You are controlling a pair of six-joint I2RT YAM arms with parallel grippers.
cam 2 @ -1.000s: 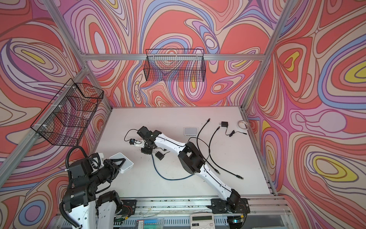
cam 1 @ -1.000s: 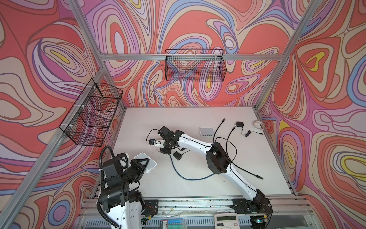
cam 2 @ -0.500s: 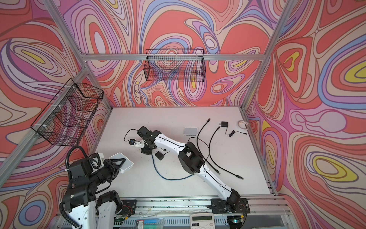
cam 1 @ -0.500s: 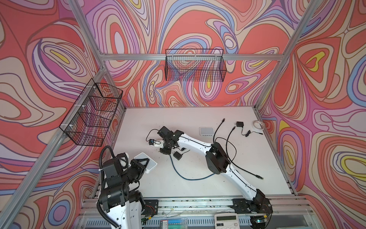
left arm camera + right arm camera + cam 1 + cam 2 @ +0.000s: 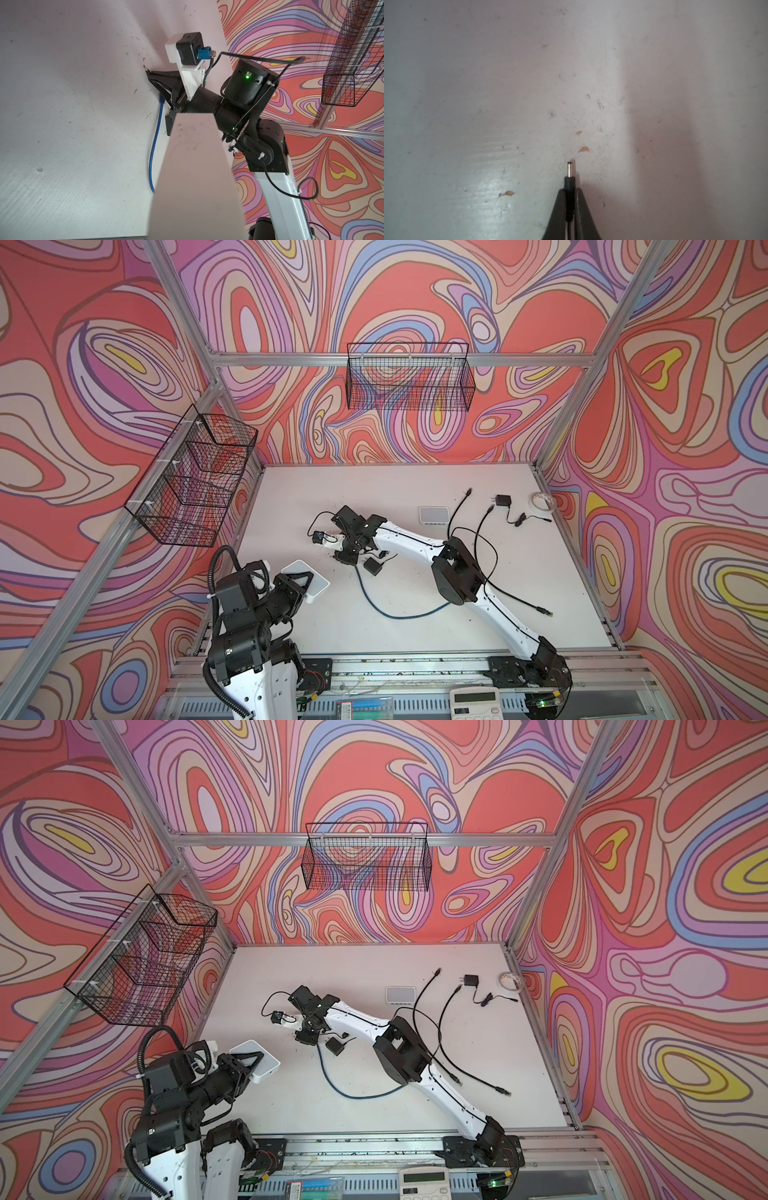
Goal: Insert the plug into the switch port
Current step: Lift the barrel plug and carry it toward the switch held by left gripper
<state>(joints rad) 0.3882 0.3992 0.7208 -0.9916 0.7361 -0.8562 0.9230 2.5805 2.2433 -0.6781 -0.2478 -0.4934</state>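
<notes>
Pinching the plug: right gripper (image 5: pixel 570 193), jaws closed tight on the black sleeve of the plug (image 5: pixel 569 175), with the silver tip sticking out past the fingertips.
Plug position: low over the white table (image 5: pixel 365 489), left of middle in both top views, tip pointing at bare tabletop. I cannot tell whether it touches.
Other arm: left gripper (image 5: pixel 302 583), clamped on one end of the white switch (image 5: pixel 319 584), holding it at the front left of the table.
Plug to switch: well apart, with bare table between them.
Beside the right gripper: black adapter (image 5: pixel 373 567) lying on the table. I cannot trace the plug's lead to it.
Loose on the table: blue cable (image 5: pixel 154 145) in a long curve, one end just beside the right gripper.
Back of the table: second white box (image 5: pixel 434 514), black leads (image 5: pixel 457 509), another adapter (image 5: pixel 503 500) and a tape roll (image 5: pixel 542 502).
</notes>
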